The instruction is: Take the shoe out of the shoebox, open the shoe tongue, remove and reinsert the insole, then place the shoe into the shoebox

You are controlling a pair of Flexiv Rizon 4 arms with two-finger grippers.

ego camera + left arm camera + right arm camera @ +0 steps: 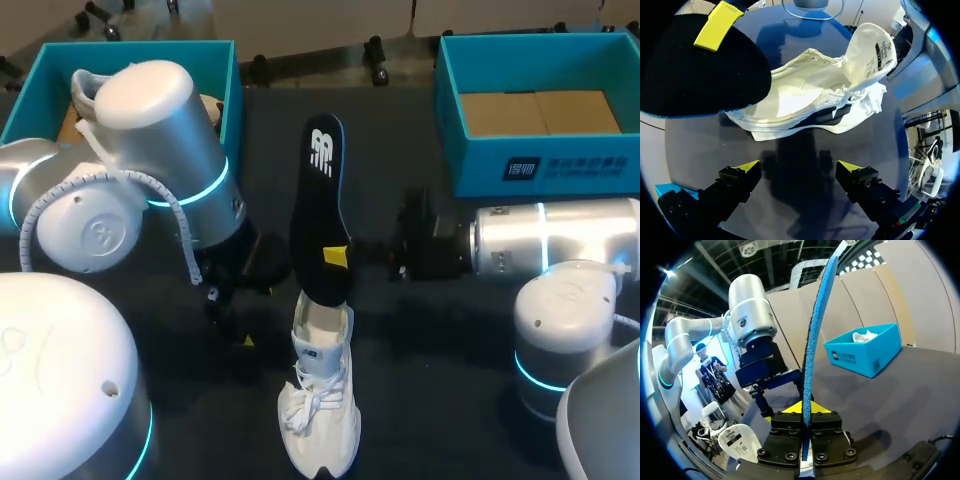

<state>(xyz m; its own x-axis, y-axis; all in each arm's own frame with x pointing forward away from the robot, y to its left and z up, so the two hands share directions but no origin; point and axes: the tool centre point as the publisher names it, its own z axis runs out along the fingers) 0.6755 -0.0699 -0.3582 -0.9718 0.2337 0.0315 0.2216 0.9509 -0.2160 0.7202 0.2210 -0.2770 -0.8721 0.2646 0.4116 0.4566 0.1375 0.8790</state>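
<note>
Presently the right gripper (803,407) is clamped on the black insole (320,190) near its lower end. It holds the insole edge-up, with the tip hovering above the collar of the white shoe (320,405) just below the fingers, evidently so that it can slide back inside. The left gripper (800,170) stands wide and holds nothing; the shoe sits on the table just ahead of its fingers with the tongue (872,50) pulled back, which in my judgement leaves the mouth clear for reinsertion. The open teal shoebox (540,160) waits well off beside the right arm.
</note>
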